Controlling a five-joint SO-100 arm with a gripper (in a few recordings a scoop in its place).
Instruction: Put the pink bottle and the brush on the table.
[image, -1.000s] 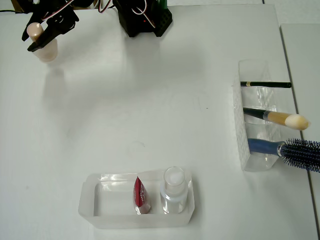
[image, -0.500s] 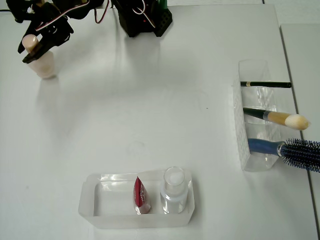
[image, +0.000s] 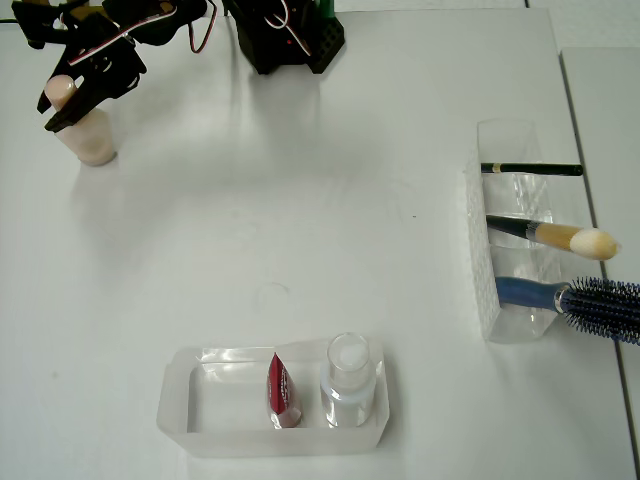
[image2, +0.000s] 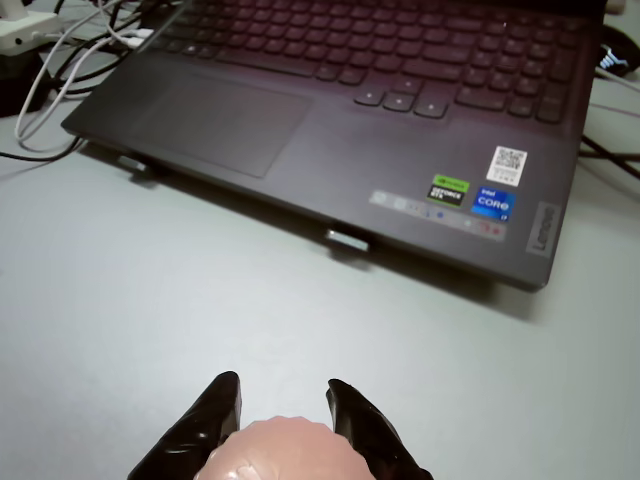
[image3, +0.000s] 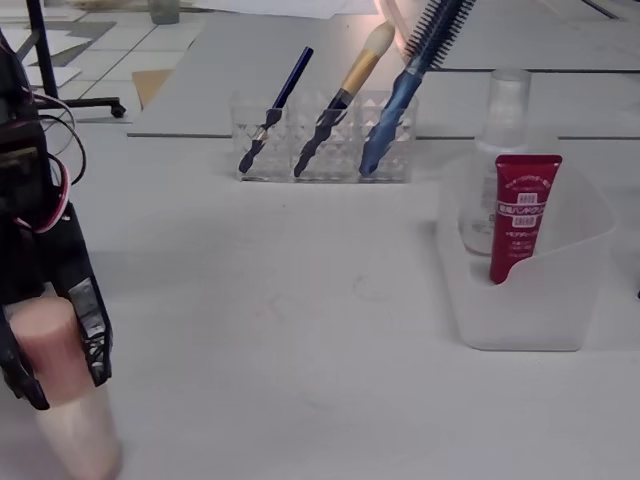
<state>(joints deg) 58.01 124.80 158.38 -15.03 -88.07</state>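
Note:
The pink bottle (image: 88, 138) is at the far left back of the white table (image: 300, 220), its base at or just above the tabletop. My gripper (image: 62, 95) is shut on its cap. In the wrist view the black fingers flank the pink cap (image2: 285, 452) on both sides, with my gripper (image2: 281, 386) pointing toward a laptop. In the fixed view the pink bottle (image3: 62, 400) hangs upright in my gripper (image3: 67, 385) at the left edge. The brush (image: 560, 238) leans in the middle slot of a clear holder (image: 484, 262) at the right; the same brush (image3: 350, 78) shows in the fixed view.
A thin dark pencil (image: 530, 169) and a blue hairbrush (image: 590, 298) share the holder. A clear tray (image: 200, 425) near the front holds a red tube (image: 281, 390) and a clear bottle (image: 347, 382). The arm base (image: 288, 35) stands at the back. A laptop (image2: 380, 110) lies just beyond the bottle.
My gripper has carried the pink bottle slightly left and lower toward the tabletop. The holder and the tray have stayed put.

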